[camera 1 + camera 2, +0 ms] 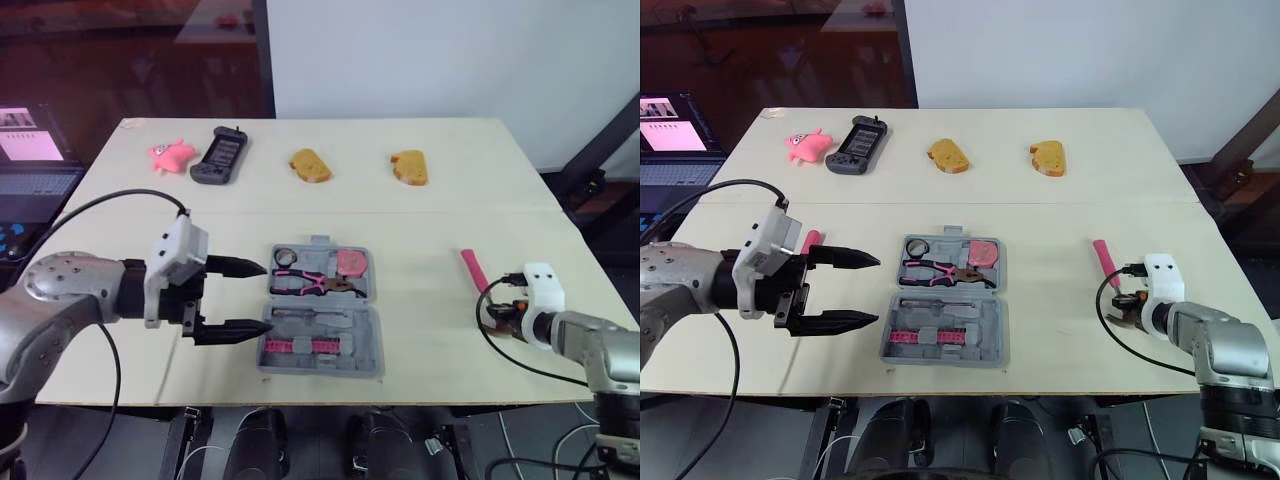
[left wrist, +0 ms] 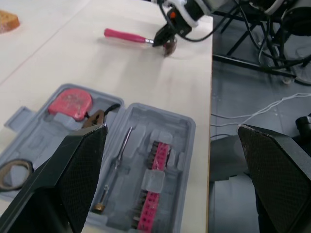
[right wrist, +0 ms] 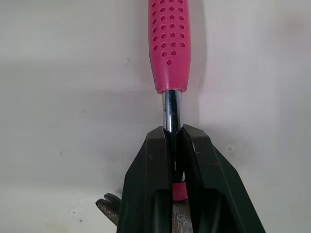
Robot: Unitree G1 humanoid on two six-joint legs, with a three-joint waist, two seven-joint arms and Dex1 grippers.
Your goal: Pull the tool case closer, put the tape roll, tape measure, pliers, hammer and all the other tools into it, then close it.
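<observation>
Tightly in right tool (image 3: 173, 133): hammer (image 3: 169, 43), chrome shank, dimpled pink grip.

One tool case (image 1: 366, 330), one pliers (image 1: 315, 284), one tape measure (image 1: 351, 263), one tape roll (image 1: 284, 256), two screwdrivers (image 1: 300, 314), one bit strip (image 1: 300, 346), one hammer (image 1: 472, 268), two toast slices (image 1: 310, 165) (image 1: 410, 167), one pink toy (image 1: 171, 154), one controller (image 1: 219, 155), one laptop (image 1: 35, 165).

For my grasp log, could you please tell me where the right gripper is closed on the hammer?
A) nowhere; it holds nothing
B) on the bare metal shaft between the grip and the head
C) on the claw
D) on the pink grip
B: in the right wrist view the right gripper pinches the hammer on its shiny metal shaft, just past the end of the pink grip.
</observation>
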